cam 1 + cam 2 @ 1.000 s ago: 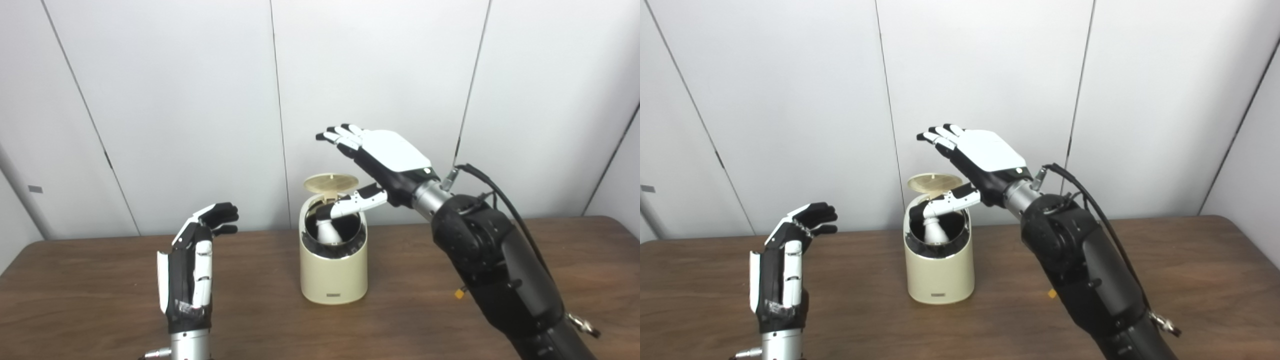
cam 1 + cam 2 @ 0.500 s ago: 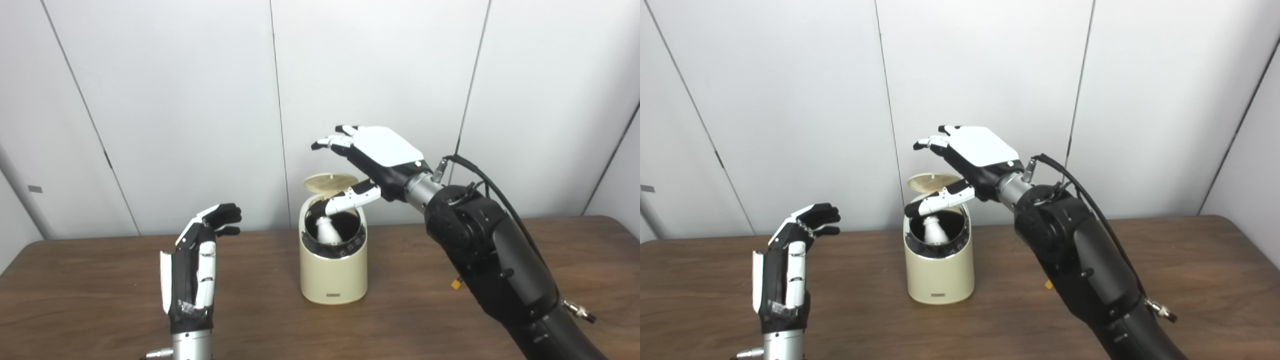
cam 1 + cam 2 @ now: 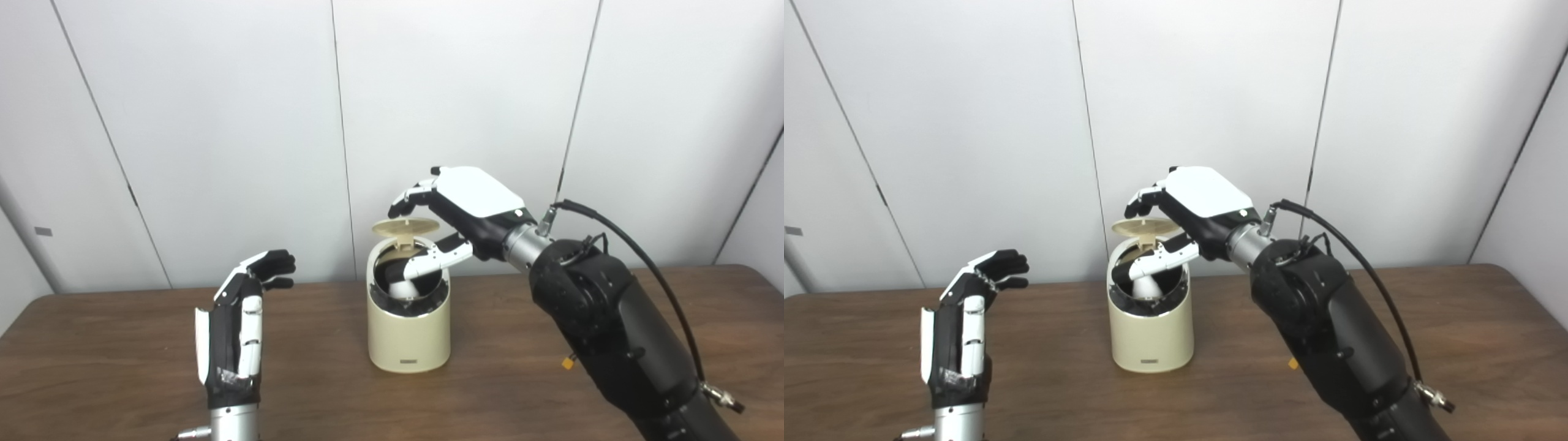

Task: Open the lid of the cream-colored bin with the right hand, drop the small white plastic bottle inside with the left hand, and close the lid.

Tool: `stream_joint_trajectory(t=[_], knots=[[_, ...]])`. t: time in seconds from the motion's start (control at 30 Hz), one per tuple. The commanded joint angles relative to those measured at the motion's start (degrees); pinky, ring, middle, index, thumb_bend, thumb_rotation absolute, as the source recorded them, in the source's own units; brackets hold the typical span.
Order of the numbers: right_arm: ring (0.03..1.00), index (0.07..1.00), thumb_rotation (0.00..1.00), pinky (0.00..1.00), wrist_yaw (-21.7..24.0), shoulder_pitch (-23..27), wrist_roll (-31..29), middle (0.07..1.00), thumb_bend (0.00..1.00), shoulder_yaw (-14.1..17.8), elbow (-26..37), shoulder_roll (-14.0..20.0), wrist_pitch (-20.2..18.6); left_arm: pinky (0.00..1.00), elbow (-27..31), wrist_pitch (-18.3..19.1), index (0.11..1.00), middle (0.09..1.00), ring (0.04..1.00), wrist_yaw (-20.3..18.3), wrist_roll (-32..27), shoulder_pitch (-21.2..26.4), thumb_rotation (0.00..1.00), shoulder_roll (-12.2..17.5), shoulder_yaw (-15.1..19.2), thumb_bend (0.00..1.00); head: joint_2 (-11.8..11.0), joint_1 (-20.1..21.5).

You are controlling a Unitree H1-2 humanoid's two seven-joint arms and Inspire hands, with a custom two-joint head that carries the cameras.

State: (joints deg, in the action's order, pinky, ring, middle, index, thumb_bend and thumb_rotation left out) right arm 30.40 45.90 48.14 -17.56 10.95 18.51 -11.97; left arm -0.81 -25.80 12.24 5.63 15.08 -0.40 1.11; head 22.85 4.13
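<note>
— Bin [image 3: 408, 331] was set mid-desk [image 3: 110, 361], before white wall panels [image 3: 214, 122], bottle [image 3: 401, 288] seen inside?
— Yes. Right hand [image 3: 465, 211] was curled over the raised lid [image 3: 405, 227], fingertips [image 3: 397, 207] at its rim, nothing gripped; left hand [image 3: 236, 334] was held open, upright, empty.

Dark wood-grain table [image 3: 92, 343] before pale grey panelled wall [image 3: 214, 122] with thin, perhaps recessed, seams.

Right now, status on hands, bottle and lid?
Left hand open, clear of bin. Right hand fingers curled over raised lid, holding nothing. Bottle inside. Right thumb across bin's opening.
</note>
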Motion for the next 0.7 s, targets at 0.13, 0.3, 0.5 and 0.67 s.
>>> stream_joint_trajectory(t=[0.13, 0.3, 0.5, 0.67], knots=[[0.829, 0.682, 0.9, 0.92, -0.46, 1.39, 1.04, 0.709, 0.99, 0.78, 3.17, 0.31, -0.54, 0.6, 2.45, -0.91, 0.671, 0.672, 0.667, -0.57, -0.55, 1.44, 0.87, -0.4, 0.39, 0.32, 0.38, -0.05], [0.825, 0.684, 0.89, 0.94, 0.82, 1.03, 0.84, 0.72, 0.97, 0.68, 3.71, -0.1, -2.06, 0.6, 2.61, -0.76, 0.669, 0.671, 0.668, -0.93, -1.25, 1.39, 0.87, -0.31, 0.62, 0.33, 0.66, -0.1], [0.822, 0.686, 0.89, 0.95, 0.06, -0.12, 0.44, 0.718, 0.96, 0.77, 3.53, -0.12, -1.58, 0.61, 3.25, -0.27, 0.668, 0.673, 0.672, -1.32, -1.7, 1.21, 0.87, -0.47, 1.17, 0.33, 1.18, -0.18], [0.819, 0.69, 0.85, 0.91, -0.84, -1.66, -0.25, 0.714, 0.95, 1.4, 3.66, -0.49, -1.69, 0.61, 4.18, 0.33, 0.665, 0.673, 0.672, -1.9, -2.37, 0.86, 0.85, -0.63, 1.52, 0.35, 1.67, -0.25]])
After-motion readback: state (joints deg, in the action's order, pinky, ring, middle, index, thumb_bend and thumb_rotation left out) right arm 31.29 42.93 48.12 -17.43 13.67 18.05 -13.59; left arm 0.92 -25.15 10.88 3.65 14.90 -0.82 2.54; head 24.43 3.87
